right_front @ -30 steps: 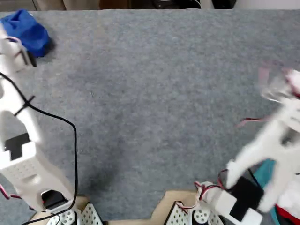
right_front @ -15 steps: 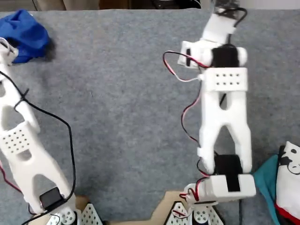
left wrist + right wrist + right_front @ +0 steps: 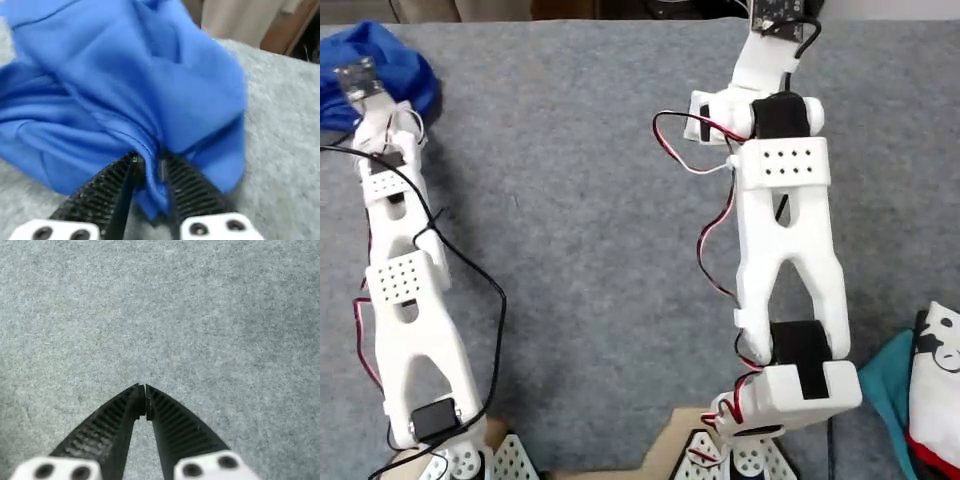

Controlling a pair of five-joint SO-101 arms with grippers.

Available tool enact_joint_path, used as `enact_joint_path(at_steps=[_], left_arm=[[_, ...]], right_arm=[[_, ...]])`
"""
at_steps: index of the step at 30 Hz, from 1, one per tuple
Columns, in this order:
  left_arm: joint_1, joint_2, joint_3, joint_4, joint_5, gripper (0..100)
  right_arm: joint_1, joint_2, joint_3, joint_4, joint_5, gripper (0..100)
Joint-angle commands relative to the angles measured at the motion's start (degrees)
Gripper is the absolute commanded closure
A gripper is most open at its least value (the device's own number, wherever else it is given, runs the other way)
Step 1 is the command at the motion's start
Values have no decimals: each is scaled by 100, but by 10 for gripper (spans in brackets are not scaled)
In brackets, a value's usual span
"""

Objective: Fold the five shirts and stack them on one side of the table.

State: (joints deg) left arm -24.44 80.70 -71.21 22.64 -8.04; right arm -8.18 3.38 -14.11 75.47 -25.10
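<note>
A crumpled blue shirt lies at the far left corner of the grey mat. My left arm stretches out to it. In the left wrist view my left gripper is shut on a raised fold of the blue shirt, with fabric pinched between the ridged fingers. My right arm stretches toward the mat's far edge. My right gripper is shut well above bare mat, holding nothing.
A pile of other shirts lies at the near right corner: a teal one under a white one with black print. The arm bases stand at the near edge. Red and black cables hang along both arms.
My right arm swung from the pile at the right edge to the far middle of the mat. My left arm shifted right and reached out onto the blue shirt.
</note>
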Motion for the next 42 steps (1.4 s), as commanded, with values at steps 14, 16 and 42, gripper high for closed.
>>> enact_joint_path(at_steps=[14, 16, 42], left_arm=[[686, -1613, -2462, 5600, 615, 981], [774, -1912, -2462, 5987, 607, 981], [3323, -3081, -1521, 7824, 651, 981]], right_arm=[[4, -22, -13, -53, -53, 992], [119, -22, -40, 26, -53, 992], [2475, -681, -66, 1679, 519, 993]])
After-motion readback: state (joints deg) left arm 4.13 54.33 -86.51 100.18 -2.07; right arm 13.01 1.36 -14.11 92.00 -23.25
